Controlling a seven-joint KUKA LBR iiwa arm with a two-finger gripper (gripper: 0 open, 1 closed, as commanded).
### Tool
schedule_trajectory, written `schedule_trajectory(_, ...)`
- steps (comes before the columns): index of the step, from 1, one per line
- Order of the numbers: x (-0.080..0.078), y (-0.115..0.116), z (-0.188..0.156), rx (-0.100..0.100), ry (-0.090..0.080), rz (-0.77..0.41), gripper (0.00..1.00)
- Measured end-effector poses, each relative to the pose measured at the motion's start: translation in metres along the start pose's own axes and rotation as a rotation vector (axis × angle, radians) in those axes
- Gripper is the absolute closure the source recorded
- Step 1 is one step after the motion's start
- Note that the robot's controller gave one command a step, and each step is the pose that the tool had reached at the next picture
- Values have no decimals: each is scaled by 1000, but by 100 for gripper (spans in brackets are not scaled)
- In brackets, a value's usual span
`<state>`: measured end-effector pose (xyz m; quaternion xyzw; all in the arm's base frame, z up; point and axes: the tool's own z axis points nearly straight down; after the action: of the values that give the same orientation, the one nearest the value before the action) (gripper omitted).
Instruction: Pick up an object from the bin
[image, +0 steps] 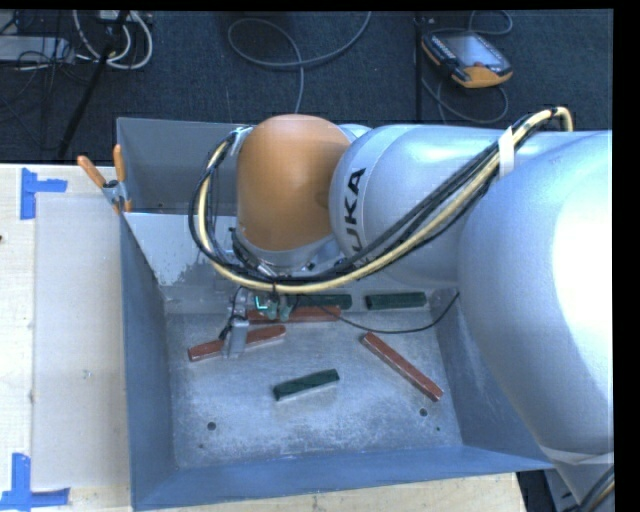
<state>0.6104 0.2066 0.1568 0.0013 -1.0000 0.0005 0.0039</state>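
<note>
the letters "uka" stand on the silver arm (540, 300).

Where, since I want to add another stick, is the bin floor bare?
Bare floor runs along the front wall, in front of the dark green block, and in the front left corner under the left reddish stick. It is crowded at the back, around the gripper, a second green block and the right reddish stick.

The arm (480, 250) reaches in from the right, gripper (238, 335) pointing down beneath its orange wrist cover (285, 180).
</note>
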Motion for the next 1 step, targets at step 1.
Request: schedule_trajectory(1,24,-51,91,2,0,-162,0)
